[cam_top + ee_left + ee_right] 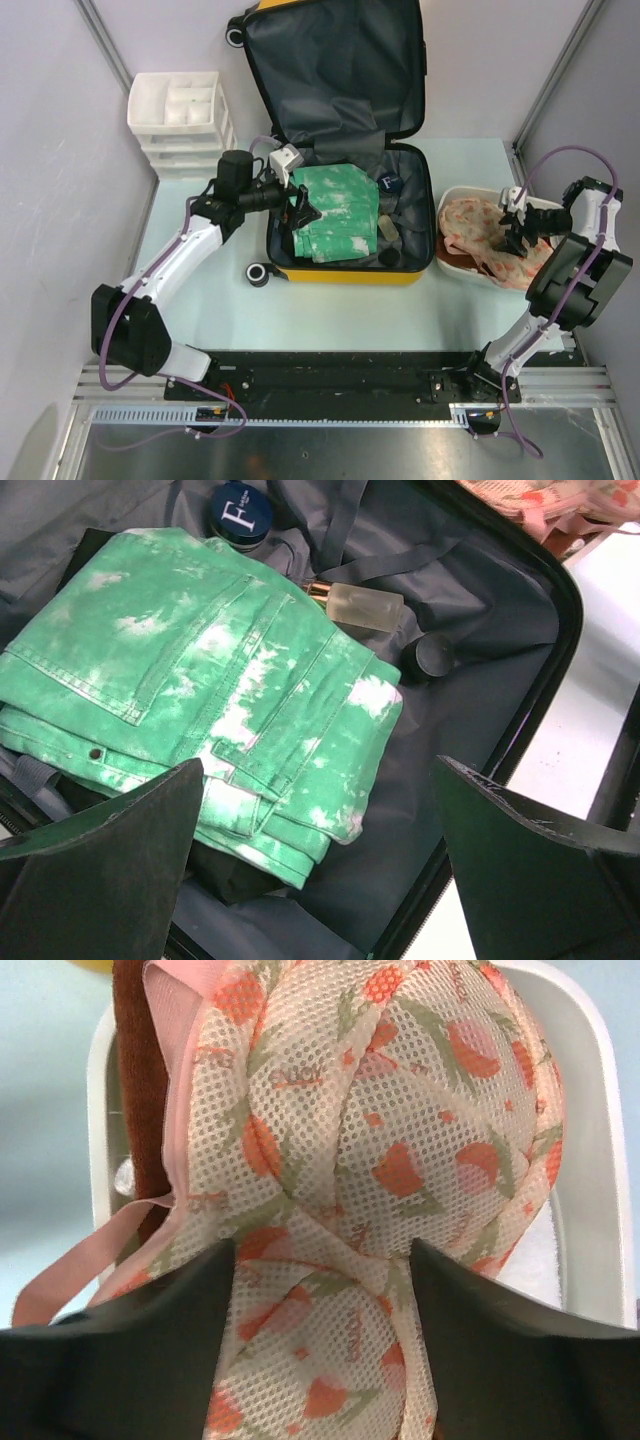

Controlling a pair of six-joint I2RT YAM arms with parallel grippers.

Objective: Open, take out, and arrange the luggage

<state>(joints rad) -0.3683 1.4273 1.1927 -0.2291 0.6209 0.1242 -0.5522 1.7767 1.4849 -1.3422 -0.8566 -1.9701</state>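
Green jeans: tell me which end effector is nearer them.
Left. The left end effector hovers over the green jeans in the luggage; the right end effector is over the floral mesh bag in the white tub.

The left end effector (300,213) hangs wide open over the luggage (330,70), the right end effector (515,236) partly open off to its right.

1. The luggage (330,70) lies open in the middle of the desk (350,310), lid toward the far edge.
2. Folded jeans (335,212) lie in its near half, leftward; a tin (391,182), a bottle (365,606) and a cap (433,655) lie to their right.
3. A drawer unit (180,125) stands at the far-left corner.
4. A tub (452,196) by the right edge holds a mesh bag (475,225).
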